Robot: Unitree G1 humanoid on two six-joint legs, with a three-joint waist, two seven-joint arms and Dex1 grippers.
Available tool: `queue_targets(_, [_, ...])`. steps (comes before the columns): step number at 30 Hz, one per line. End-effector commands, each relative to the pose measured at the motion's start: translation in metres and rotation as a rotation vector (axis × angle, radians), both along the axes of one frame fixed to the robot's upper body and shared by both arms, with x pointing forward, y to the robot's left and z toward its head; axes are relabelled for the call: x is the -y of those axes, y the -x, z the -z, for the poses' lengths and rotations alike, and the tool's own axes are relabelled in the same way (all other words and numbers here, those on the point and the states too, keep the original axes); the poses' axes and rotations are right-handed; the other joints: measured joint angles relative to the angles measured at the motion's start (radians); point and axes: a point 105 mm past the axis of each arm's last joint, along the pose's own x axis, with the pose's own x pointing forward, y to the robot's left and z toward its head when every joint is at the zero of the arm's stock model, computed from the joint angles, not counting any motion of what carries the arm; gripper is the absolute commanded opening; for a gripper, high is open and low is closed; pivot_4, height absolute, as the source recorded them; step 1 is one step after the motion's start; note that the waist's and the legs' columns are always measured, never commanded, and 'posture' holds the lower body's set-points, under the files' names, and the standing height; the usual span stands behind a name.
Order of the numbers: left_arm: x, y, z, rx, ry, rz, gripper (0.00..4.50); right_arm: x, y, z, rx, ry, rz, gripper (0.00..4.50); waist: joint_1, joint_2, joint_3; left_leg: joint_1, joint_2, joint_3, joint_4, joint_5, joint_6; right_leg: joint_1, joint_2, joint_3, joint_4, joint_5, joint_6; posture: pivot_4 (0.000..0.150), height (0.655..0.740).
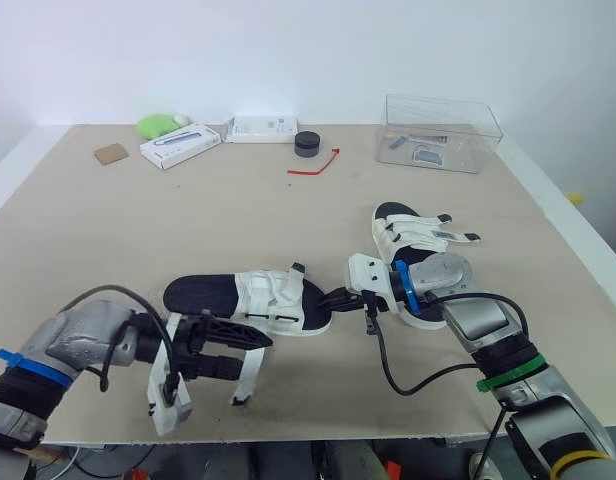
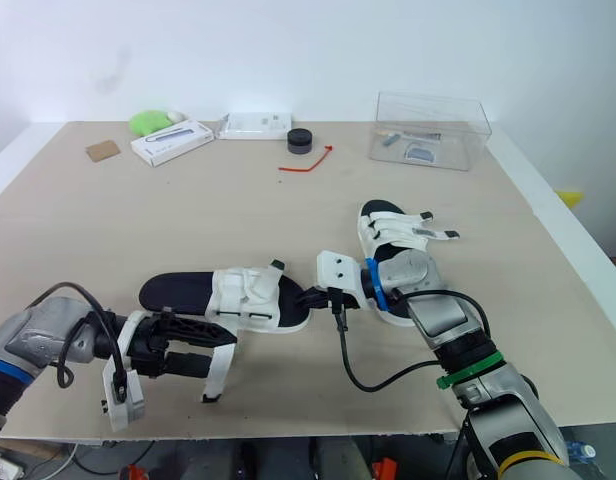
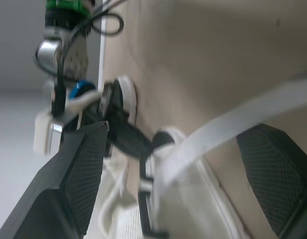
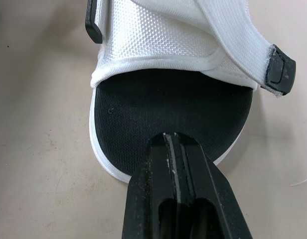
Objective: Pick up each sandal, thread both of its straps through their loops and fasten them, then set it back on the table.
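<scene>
A white sandal with a black footbed (image 1: 250,298) lies in the middle of the table, toe pointing right. One long white strap (image 1: 250,366) hangs loose over its near side. My left gripper (image 1: 253,356) is open, and that strap (image 3: 228,129) passes between its fingers (image 3: 78,174) without being pinched. My right gripper (image 1: 330,299) is shut, its tips (image 4: 177,144) resting on the toe end of the footbed (image 4: 158,109). A second white sandal (image 1: 416,240) lies flat just behind my right wrist, straps across its top.
At the back stand a clear plastic box (image 1: 440,132), a black round puck (image 1: 307,144), a red tie (image 1: 316,165), two white boxes (image 1: 180,145) (image 1: 260,128), a green object (image 1: 158,125) and a brown card (image 1: 111,153). The table's front edge (image 1: 288,438) is close under both arms.
</scene>
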Motion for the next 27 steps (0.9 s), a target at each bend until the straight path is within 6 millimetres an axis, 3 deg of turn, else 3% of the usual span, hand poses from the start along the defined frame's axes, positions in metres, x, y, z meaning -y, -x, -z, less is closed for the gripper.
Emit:
queue_targets(1, [0.002,0.008,-0.006,-0.006,0.012,0.026,4.09,0.007,-0.001,0.006,-0.006,0.043,0.026,0.0,0.0,0.0,0.0,0.0,0.0,0.0,0.0,0.0,0.0,0.0,0.0,0.0,0.0,0.0,0.0,0.15,0.74])
queue_targets(5, [0.001,0.01,-0.005,-0.038,0.012,0.003,4.09,0.008,0.0,0.006,-0.007,0.043,0.026,0.0,0.0,0.0,0.0,0.0,0.0,0.0,0.0,0.0,0.0,0.0,0.0,0.0,0.0,0.0,0.0,0.15,0.74])
queue_targets(6, [0.0,0.009,-0.004,-0.049,0.003,-0.011,3.85,0.007,0.0,0.006,-0.008,0.043,0.026,0.0,0.0,0.0,0.0,0.0,0.0,0.0,0.0,0.0,0.0,0.0,0.0,0.0,0.0,0.0,0.0,0.15,0.74])
queue_targets(7, [-0.001,0.008,-0.003,-0.056,-0.003,-0.02,3.58,0.007,0.0,0.006,-0.008,0.043,0.025,0.0,0.0,0.0,0.0,0.0,0.0,0.0,0.0,0.0,0.0,0.0,0.0,0.0,0.0,0.0,0.0,0.15,0.74])
queue_targets(8, [-0.001,0.008,-0.002,-0.062,-0.001,-0.029,2.92,0.007,0.0,0.006,-0.008,0.044,0.024,0.0,0.0,0.0,0.0,0.0,0.0,0.0,0.0,0.0,0.0,0.0,0.0,0.0,0.0,0.0,0.001,0.15,0.74])
queue_targets(9, [-0.001,0.007,-0.002,-0.069,0.001,-0.039,2.92,0.007,0.0,0.006,-0.008,0.044,0.022,0.0,0.0,0.0,0.0,0.0,0.0,0.0,0.0,0.0,0.0,0.0,0.0,0.0,0.0,0.0,0.0,0.15,0.74])
queue_targets(12, [0.0,0.004,-0.001,-0.083,0.011,-0.066,1.84,0.005,0.0,0.006,-0.007,0.044,0.019,0.0,0.0,0.0,0.0,0.0,0.0,0.0,0.0,0.0,0.0,0.0,0.0,0.0,0.0,0.0,0.0,0.15,0.74])
queue_targets(16, [0.001,0.002,-0.002,-0.1,0.028,-0.089,0.06,0.006,0.0,0.006,-0.004,0.047,0.017,0.0,0.0,0.0,0.0,0.0,0.0,0.0,0.0,0.0,0.0,0.0,0.001,0.0,0.0,0.0,0.0,0.15,0.74])
queue_targets(27, [0.008,0.02,-0.005,-0.176,0.084,-0.077,0.06,0.007,0.001,0.007,0.0,0.051,0.015,0.0,0.0,0.0,0.0,0.0,0.0,0.0,0.0,0.0,0.0,0.0,0.0,0.0,0.0,0.0,0.0,0.15,0.74])
